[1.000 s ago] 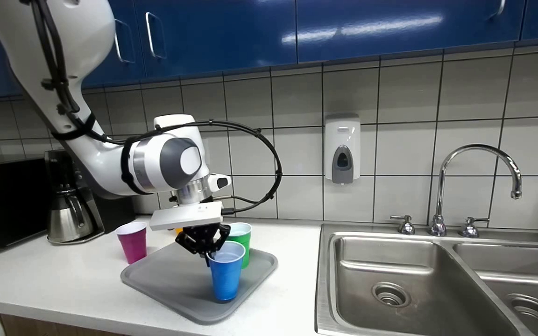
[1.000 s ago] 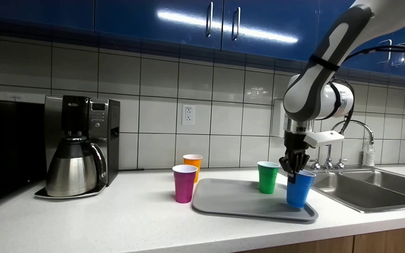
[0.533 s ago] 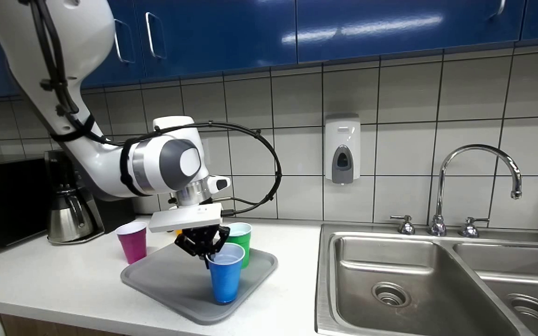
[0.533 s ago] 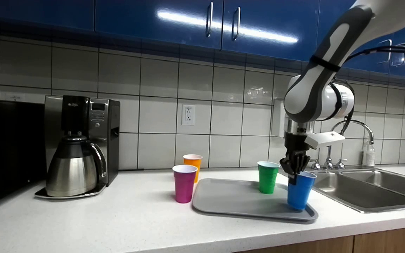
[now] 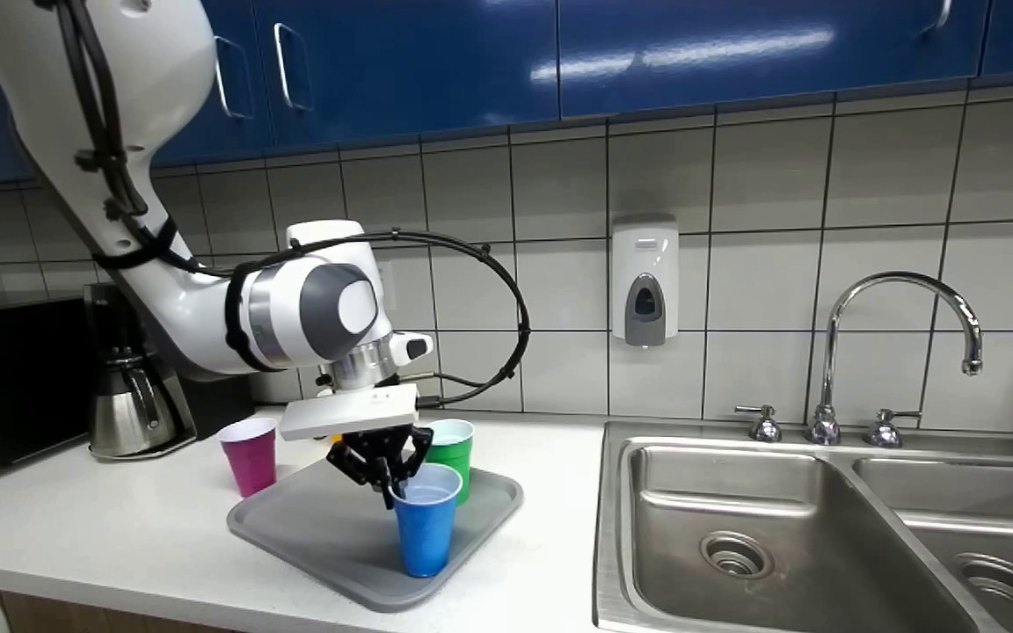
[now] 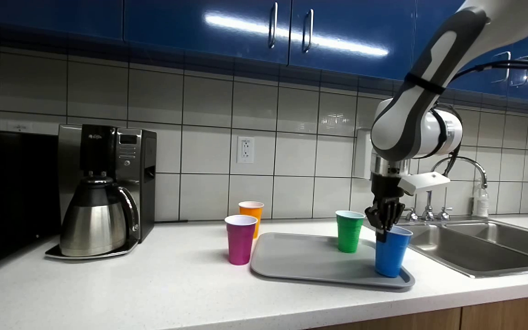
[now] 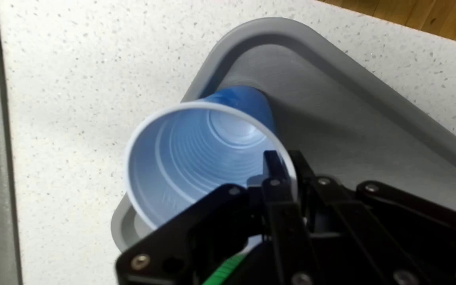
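The end effector (image 7: pixel 284 160) is letting go of the side of the blue cup (image 6: pixel 390 257) at its rim: in the wrist view one finger (image 7: pixel 273 165) dips inside the cup and the other lies along the outside, close together with the thin plastic between them. The blue cup, mouth up, is by the sink-side edge of the gray tray (image 6: pixel 300 256), near the tray's front corner; whether its base rests on the tray or hangs just above is hard to tell. A green cup (image 6: pixel 349 234) stands on the tray near the same edge, toward the back corner. Past the tray's opposite edge, on the white surface (image 6: pixel 154 295), a purple cup (image 6: pixel 240 243) stands just beside the tray, with an orange cup (image 6: pixel 253 211) behind it, nearer the surface's back edge. Well apart from the tray, a coffee maker (image 6: pixel 135 183) with a steel pot (image 6: pixel 93 229) stands toward the back of the surface. In both exterior views a double sink (image 5: pixel 614 527) is set into the surface, a curved faucet (image 5: pixel 830 352) at its back edge.
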`<state>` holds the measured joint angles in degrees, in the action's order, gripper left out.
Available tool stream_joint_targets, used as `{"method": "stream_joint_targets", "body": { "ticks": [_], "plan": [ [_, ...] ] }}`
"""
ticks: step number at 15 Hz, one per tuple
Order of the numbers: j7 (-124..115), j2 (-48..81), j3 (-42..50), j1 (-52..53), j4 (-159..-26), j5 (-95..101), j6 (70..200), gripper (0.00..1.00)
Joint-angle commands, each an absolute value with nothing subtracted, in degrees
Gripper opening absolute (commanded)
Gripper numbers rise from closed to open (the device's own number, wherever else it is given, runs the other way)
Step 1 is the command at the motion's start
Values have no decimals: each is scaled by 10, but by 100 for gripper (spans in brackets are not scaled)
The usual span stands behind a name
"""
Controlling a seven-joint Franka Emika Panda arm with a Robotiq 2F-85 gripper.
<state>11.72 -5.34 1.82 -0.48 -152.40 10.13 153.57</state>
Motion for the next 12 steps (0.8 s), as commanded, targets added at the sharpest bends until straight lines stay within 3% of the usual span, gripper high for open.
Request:
{"method": "stream_joint_targets", "body": {
  "ticks": [1, 9, 12],
  "plan": [
    [92, -63, 11, -9, -1535, 128, 1544, 40],
    [100, -74, 12, -5, -1542, 110, 1533, 96],
    [111, -81, 13, 1, -1541, 85, 1520, 100]
  ]
}}
